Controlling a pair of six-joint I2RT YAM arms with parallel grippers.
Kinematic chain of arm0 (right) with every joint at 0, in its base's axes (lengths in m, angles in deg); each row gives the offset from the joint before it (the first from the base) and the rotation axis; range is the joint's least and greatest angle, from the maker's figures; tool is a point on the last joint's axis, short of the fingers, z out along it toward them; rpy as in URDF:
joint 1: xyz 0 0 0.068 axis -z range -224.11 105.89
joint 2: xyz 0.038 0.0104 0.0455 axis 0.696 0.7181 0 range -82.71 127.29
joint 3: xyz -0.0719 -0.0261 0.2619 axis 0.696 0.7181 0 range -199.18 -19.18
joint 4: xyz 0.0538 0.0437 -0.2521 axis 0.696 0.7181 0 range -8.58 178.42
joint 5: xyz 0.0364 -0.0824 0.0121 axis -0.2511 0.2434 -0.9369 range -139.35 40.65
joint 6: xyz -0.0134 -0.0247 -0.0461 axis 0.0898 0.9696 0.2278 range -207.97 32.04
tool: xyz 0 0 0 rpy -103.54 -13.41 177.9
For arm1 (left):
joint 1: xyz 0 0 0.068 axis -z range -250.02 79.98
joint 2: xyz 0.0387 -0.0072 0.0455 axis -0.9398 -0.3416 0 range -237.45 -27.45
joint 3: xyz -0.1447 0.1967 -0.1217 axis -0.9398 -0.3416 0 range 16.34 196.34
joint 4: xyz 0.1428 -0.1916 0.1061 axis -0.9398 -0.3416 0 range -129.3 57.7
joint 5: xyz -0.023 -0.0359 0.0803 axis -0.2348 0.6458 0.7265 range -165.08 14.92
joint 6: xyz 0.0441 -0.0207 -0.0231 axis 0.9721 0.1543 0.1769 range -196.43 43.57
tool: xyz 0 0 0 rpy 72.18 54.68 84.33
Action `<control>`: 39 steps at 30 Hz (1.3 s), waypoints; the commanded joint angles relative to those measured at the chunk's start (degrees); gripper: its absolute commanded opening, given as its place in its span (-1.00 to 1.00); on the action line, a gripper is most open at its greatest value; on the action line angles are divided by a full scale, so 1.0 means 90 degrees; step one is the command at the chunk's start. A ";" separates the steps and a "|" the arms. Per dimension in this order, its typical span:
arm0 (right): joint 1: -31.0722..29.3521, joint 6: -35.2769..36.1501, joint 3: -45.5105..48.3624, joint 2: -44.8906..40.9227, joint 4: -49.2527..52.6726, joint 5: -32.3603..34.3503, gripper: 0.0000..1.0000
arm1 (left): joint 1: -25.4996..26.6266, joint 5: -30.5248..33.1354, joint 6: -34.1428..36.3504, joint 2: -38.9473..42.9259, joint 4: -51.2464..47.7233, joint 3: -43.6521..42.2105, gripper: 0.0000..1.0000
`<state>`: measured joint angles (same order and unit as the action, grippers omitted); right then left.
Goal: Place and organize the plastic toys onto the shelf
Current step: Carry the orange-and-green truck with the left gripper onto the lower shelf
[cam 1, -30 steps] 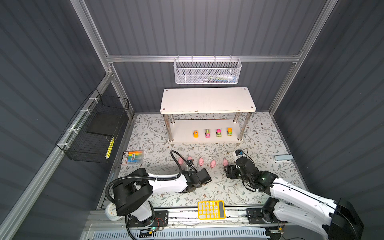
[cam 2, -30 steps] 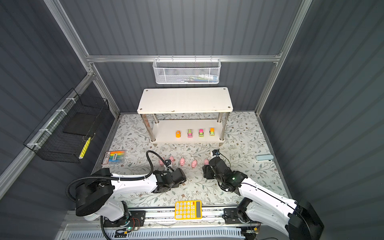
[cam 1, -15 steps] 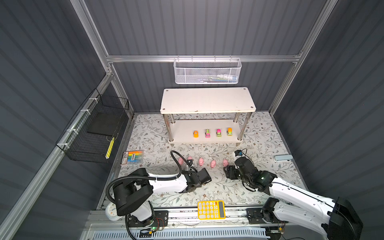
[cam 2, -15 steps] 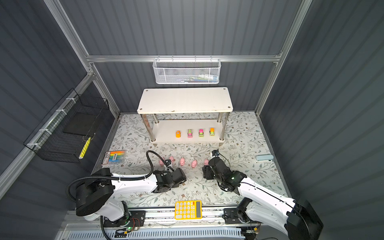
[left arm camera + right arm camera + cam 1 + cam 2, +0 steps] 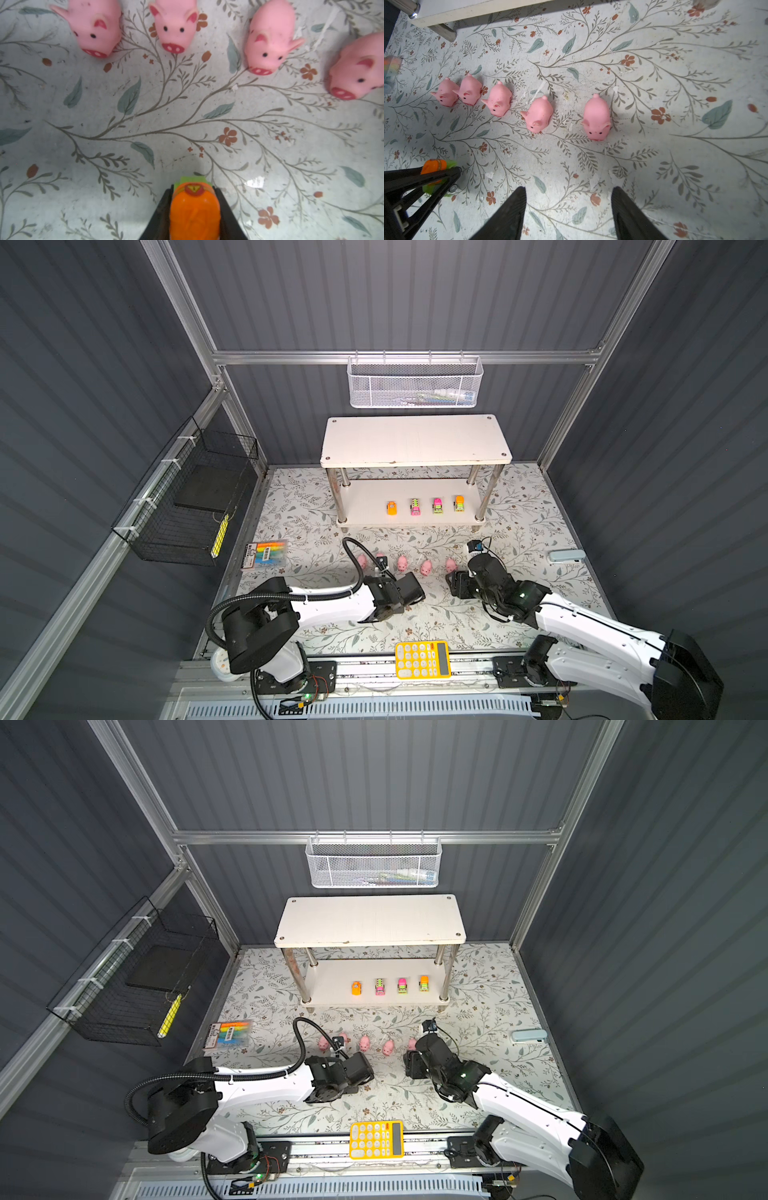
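Observation:
My left gripper (image 5: 194, 192) is shut on an orange and green toy vehicle (image 5: 194, 212), low over the floral mat (image 5: 187, 116). Just beyond it, several pink pigs (image 5: 538, 115) stand in a row on the mat, snouts toward me; they also show in both top views (image 5: 425, 568) (image 5: 388, 1048). My right gripper (image 5: 568, 190) hangs open and empty in front of the rightmost pig (image 5: 597, 118). The white shelf (image 5: 415, 439) stands at the back. Several toy vehicles (image 5: 437, 505) are lined up on its lower board (image 5: 365, 502).
A yellow calculator (image 5: 422, 659) lies at the front edge. A marker pack (image 5: 265, 554) lies at the left of the mat and a pale blue object (image 5: 565, 556) at the right. A white mesh basket (image 5: 415, 383) hangs on the back wall, a black wire basket (image 5: 187, 506) on the left.
My left gripper's jaws have closed on the orange vehicle. Both arms have stayed almost where they were.

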<state>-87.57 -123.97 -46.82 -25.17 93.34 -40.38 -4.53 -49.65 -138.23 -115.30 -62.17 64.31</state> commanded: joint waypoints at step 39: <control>0.0034 -0.0005 0.0053 -0.0122 0.0022 0.0084 0.35 | -0.3740 -0.1201 0.4326 -0.1860 -0.0012 0.3979 -0.42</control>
<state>-87.57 -124.61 -45.94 -25.50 92.38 -40.33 -37.29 -60.21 -101.80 -130.60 -63.04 96.46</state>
